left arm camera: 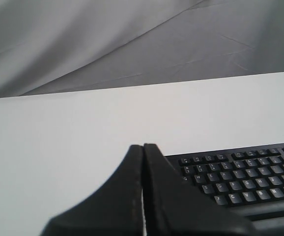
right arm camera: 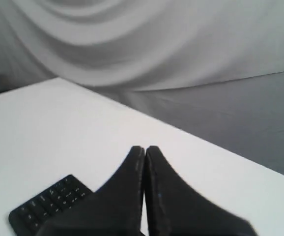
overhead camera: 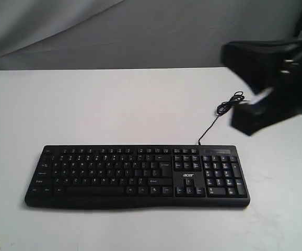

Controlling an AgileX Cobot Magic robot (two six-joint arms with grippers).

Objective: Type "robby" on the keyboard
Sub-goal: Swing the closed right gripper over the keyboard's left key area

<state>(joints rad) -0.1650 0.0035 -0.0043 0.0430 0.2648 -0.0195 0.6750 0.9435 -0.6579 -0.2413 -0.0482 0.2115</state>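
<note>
Exterior view: 1 keyboard (overhead camera: 135, 177) lying flat on the near part of 1 white table (overhead camera: 88, 104), long axis running left to right across the view, number pad at the right end, space bar row toward the camera. 1 thin cable (overhead camera: 213, 123) leaving the back edge near the right end, ending in a small coil farther back. 1 black right arm (overhead camera: 276, 78), blurred, raised above the table behind the right end, apart from the keys.

Left wrist view: left gripper (left arm camera: 143, 147) closed, 2 fingers pressed together, nothing between them; several key rows showing behind them.

Right wrist view: right gripper (right arm camera: 145, 150) likewise closed and empty, over bare table; 1 end of the keyboard visible, clear of the fingers
</note>
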